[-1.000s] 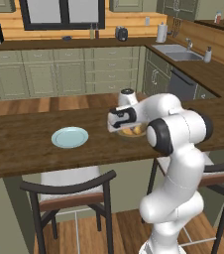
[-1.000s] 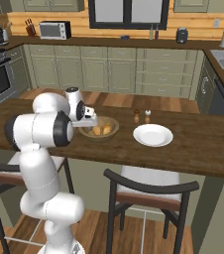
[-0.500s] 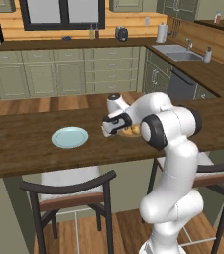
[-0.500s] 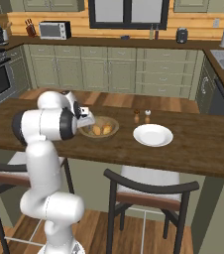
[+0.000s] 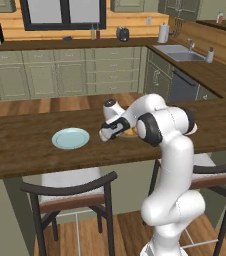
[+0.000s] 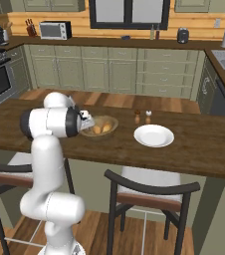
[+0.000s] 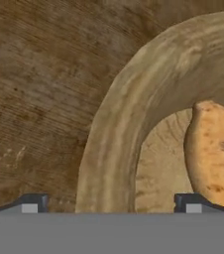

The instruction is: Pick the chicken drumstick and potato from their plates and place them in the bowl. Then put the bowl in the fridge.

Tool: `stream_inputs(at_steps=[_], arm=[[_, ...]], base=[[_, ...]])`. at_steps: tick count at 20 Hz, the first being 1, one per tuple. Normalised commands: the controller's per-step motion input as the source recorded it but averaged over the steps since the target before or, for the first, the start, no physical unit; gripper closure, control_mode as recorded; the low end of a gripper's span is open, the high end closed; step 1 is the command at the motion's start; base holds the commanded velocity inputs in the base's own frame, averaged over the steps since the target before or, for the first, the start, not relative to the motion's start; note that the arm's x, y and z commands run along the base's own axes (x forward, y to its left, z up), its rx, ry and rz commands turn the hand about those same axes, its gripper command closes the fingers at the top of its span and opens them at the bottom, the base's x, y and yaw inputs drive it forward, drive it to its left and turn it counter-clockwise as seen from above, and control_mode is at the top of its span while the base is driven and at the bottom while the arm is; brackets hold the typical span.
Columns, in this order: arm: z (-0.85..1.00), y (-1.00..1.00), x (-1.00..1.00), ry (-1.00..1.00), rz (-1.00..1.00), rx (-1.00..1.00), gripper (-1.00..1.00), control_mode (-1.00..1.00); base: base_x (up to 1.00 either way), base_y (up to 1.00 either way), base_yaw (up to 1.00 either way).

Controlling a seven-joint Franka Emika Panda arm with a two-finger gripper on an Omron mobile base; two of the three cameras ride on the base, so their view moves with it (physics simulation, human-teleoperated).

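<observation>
The wooden bowl [image 6: 100, 132] stands on the dark wood counter and holds both foods. The golden-brown chicken drumstick [image 6: 96, 130] lies beside the yellower potato [image 6: 107, 127]. My gripper [image 6: 87, 123] is low at the bowl's left rim, also seen in the left base view as the gripper [image 5: 106, 134]. In the hand view the gripper [image 7: 111, 203] is open. Its fingertips [image 7: 30, 203] straddle the thick rim of the bowl [image 7: 111, 134], with the potato just inside. One plate [image 5: 70, 138] lies empty to the left, another plate [image 6: 154, 135] to the right. The fridge is out of view.
Salt and pepper shakers [image 6: 143, 117] stand behind the right plate. Dark bar stools [image 6: 152, 191] are tucked under the counter's near edge. Green cabinets, a sink [image 5: 184, 56] and a microwave [image 6: 55, 30] line the far walls.
The hand has swung left from above the middle of the bowl and dropped to its left rim. The bowl, foods and plates have not moved.
</observation>
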Motion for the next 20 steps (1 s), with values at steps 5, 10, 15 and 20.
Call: stream_inputs(at_steps=[5, 10, 15, 20], arm=[[-0.26, -0.21, 0.02, 0.0, 0.02, 0.0, 1.0, -1.0], [-0.16, -0.47, -0.15, 0.0, 0.03, 0.0, 1.0, -1.0], [0.14, -0.21, -0.39, -0.02, 0.06, 0.01, 1.0, -1.0], [0.98, 0.07, -0.9, -0.12, 0.23, 0.08, 1.0, -1.0]], base=[[0.0, 0.0, 0.0], [0.0, 0.0, 0.0], [0.0, 0.0, 0.0], [0.0, 0.0, 0.0]])
